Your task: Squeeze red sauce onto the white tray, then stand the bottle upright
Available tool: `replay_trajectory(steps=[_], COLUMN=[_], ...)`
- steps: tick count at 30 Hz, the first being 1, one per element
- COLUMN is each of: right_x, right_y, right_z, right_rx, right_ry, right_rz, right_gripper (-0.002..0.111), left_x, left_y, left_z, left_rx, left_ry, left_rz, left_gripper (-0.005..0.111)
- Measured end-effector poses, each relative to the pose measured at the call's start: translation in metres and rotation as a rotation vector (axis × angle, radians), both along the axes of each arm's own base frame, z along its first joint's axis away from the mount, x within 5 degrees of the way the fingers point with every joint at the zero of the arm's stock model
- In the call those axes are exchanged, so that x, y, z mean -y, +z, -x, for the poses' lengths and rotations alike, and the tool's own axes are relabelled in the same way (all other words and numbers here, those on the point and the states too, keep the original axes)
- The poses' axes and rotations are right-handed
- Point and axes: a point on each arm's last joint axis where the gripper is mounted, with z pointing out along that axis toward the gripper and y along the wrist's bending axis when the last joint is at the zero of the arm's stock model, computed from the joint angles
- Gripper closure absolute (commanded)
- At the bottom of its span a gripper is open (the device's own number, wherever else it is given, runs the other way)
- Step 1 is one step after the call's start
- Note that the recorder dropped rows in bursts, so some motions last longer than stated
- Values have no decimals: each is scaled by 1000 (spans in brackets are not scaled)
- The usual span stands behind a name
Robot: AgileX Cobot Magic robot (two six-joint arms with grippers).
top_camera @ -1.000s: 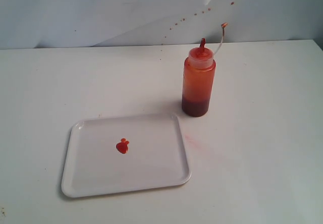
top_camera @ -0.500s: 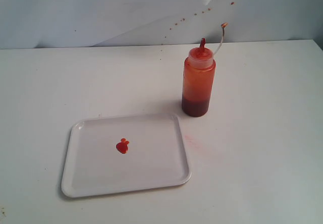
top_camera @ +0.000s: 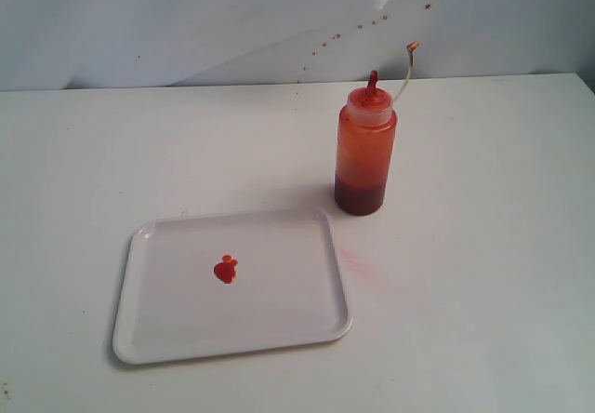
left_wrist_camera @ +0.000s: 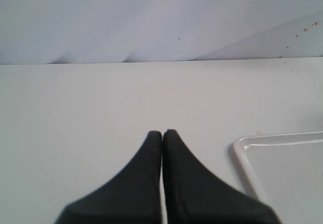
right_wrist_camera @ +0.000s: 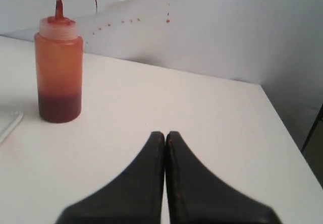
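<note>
Seemingly the left end effector (left_wrist_camera: 162,133) and right end effector (right_wrist_camera: 165,134) are both pressed closed, holding nothing.

The white tray (top_camera: 279,301) is lying flat, with round corners and a low rim going all the way round. A small blob of red sauce (top_camera: 225,270) is sitting on it, a bit left of the middle. The blob is looking shiny and dark red, with a little bump on top. The bottle (top_camera: 364,153) is standing straight up just past the tray's far right corner, not touching it. It is looking orange and see-through, with dark sauce sitting at the bottom. Its red pointy nozzle (top_camera: 373,82) is pointing up, and a thin curved strap (top_camera: 405,69) is sticking up beside it.
</note>
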Motion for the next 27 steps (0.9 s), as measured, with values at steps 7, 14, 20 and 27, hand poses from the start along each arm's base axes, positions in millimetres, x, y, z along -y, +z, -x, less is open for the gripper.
replay_trajectory(steps=[7, 14, 20, 27], right_x=[2, 3, 5, 2], right_y=[-10, -11, -12, -12], right_z=[0, 0, 0, 0], right_rx=[-64, -76, -79, -80], right_ry=[-36, -72, -119, -84], right_rz=[-41, -83, -110, -91], right_gripper=[108, 108, 108, 108], left_x=[0, 0, 0, 0], left_y=[0, 0, 0, 0], left_z=[0, 0, 0, 0], left_rx=[0, 0, 0, 0], left_ry=[0, 0, 0, 0], left_rz=[0, 0, 0, 0], left_gripper=[104, 104, 104, 104])
